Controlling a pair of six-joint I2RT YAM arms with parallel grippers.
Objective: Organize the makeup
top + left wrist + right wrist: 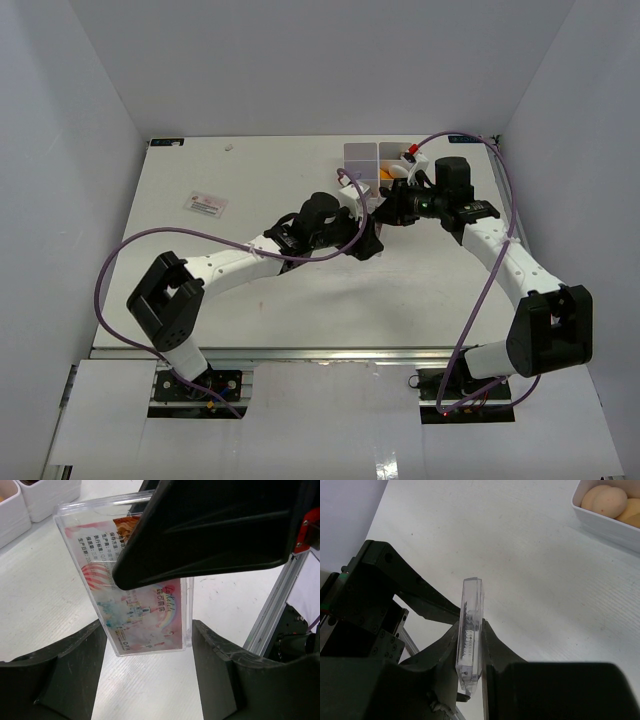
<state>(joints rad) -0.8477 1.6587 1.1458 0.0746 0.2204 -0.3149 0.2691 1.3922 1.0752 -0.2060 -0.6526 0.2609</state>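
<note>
Clear plastic case [147, 617] with a pink pastel printed card inside is what we tag as the makeup item in play. It sits clamped between the right fingers [493, 652]. The right wrist view shows it edge-on, one black finger pressed on each flat face, so those fingers are narrow and closed on the case. In the left wrist view one right finger [210, 535] covers the upper part of the case's face.

Left fingers [75, 672] are spread wide, one on each side of the lower end of the case, gripping it by its side edges. The right-hand one lies against the case edge. We cannot tell whether the case touches the bench [300, 310].

From the top camera both arms meet mid-bench, just on the near side of the white box [362, 155], with the left fingers [365, 242] and right fingers [392, 212] close together. We cannot make out the case in that view.

Tan sponges [605, 500] lie together in one compartment of the white box [592, 519], well apart from the held case. Other compartments are too small to read.

We also see a flat printed packet [205, 205] lying alone on the left part of the bench, well apart from both arms.
</note>
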